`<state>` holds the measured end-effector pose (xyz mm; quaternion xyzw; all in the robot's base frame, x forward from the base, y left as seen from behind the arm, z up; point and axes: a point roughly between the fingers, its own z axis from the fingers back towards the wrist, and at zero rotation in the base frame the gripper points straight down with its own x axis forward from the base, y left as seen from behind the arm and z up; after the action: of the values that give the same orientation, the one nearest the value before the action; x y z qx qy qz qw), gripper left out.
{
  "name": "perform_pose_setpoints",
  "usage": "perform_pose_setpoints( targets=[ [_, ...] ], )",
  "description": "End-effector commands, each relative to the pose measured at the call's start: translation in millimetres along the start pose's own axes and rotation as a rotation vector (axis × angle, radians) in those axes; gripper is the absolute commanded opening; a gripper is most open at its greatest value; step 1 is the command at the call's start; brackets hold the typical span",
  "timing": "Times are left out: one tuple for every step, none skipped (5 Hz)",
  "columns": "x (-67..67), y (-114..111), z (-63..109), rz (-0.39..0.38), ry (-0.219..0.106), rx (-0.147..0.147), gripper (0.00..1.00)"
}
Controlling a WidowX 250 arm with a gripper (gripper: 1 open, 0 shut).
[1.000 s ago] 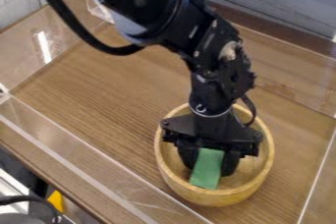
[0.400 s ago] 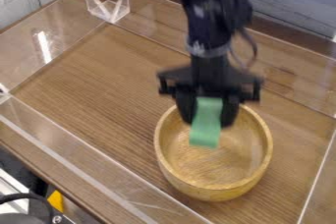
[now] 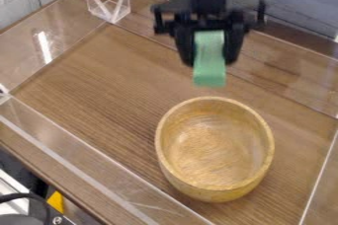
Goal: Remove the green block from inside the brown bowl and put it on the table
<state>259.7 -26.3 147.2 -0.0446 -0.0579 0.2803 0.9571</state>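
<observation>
Nearest the camera, at 6 to 8 o'clock, the clear acrylic wall (image 3: 79, 185) edges the worktop (image 3: 99, 96), its rim running diagonally from the left side down toward the bottom. Beyond that rim, at the bottom-left corner, sits a dark piece of equipment with a small yellow spot; it is too small to read, and no writing or brand can be made out anywhere.

Just inside the near wall, at about 5 o'clock, the brown bowl (image 3: 215, 148) stands upright on the worktop. Its light interior is in plain view with nothing lying in it. Its right rim is close to the right-hand wall, while bare wood-grain surface stretches wide to its left, from 7 through 10 o'clock, and in a band behind it.

Farther back, at about 1 o'clock, the gripper (image 3: 209, 34) hangs well above the bowl, pointing down. Its jaws stand partly apart and are closed on the upper end of the green block (image 3: 211, 59), which hangs lengthwise below them, clear of bowl and worktop alike.

At 11 o'clock, near the far wall, a small clear acrylic stand (image 3: 109, 4) sits on the surface, well apart from the block.
</observation>
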Motion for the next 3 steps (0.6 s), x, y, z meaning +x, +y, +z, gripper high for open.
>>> perform_pose_setpoints(
  targets=[
    [10.2, 18.8, 13.9, 0.006, -0.076, -0.015, 0.00],
    [5.2, 39.0, -4.5, 0.004, -0.079, 0.006, 0.00],
    [8.7, 44.8, -15.5, 0.066, -0.109, 0.026, 0.00]
  ],
)
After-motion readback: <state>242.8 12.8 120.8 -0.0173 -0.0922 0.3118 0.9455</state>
